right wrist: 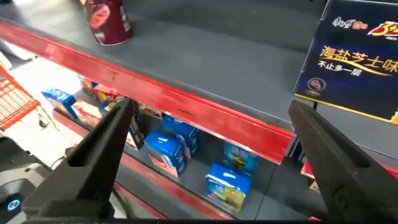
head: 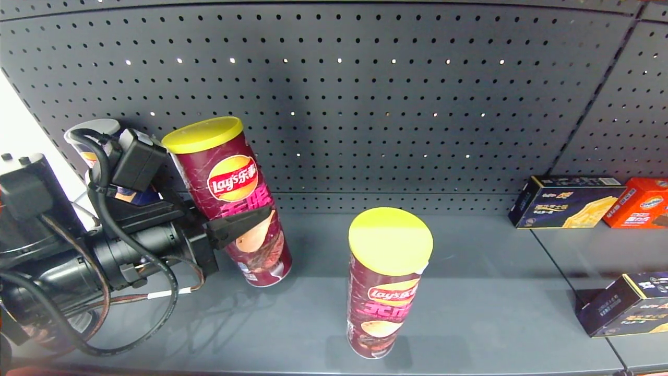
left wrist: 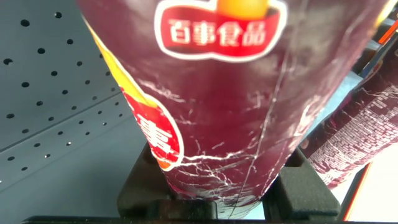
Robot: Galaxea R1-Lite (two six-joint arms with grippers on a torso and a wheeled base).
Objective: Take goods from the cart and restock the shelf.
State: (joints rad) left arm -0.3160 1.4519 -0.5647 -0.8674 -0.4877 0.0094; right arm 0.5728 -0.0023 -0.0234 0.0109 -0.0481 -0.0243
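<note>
My left gripper is shut on a maroon chip can with a yellow lid, gripping it around the middle. The can leans to the left, with its base low over the grey shelf board near the pegboard back; I cannot tell whether it touches. In the left wrist view the same held can stands between the black fingers. A second identical can stands upright near the shelf's front edge, to the right of the held one. My right gripper hangs open in front of the shelf's red front edge.
A white-lidded can stands behind my left arm at the shelf's left end. Dark blue and orange boxes lie at the right, with another dark box nearer the front. Blue packages fill the lower shelf.
</note>
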